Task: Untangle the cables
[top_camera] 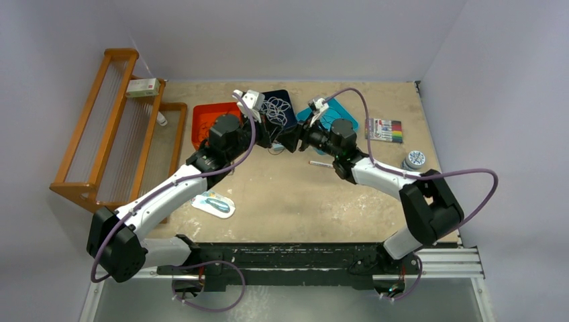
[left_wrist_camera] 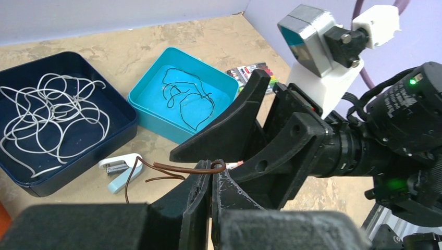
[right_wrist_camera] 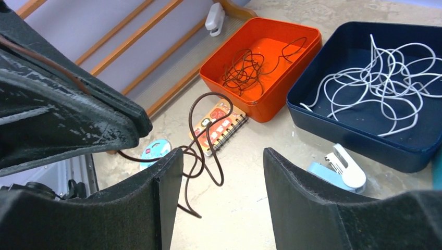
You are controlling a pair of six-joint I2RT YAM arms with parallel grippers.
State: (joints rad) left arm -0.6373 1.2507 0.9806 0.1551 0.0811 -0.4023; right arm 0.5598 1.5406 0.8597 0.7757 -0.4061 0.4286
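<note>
Across the beige table (top_camera: 288,201), the top view shows a wooden rack (top_camera: 94,134) at the left edge. Both arms reach in from the near edge and meet tip to tip just in front of three trays: the orange tray (top_camera: 201,121), navy tray (top_camera: 287,99) and teal tray (top_camera: 345,111). From that height the jaws cannot be read, but the wrist cameras show them.

The left wrist view has the left gripper (left_wrist_camera: 211,169) pressed together on a brown cable (left_wrist_camera: 177,167), which droops in the air above the table, in front of a pale stapler (left_wrist_camera: 119,169).

The right wrist view has the right gripper (right_wrist_camera: 223,156) spread wide, with that cable's loop hanging between its fingers.

Only the left wrist view shows the black cable (left_wrist_camera: 187,101) lying in the teal tray. Only the right wrist view shows the dark tangle (right_wrist_camera: 245,70) in the orange tray and a small notebook (right_wrist_camera: 219,125) on the table. Both wrist views show the white cable (left_wrist_camera: 52,112) heaped in the navy tray.
</note>
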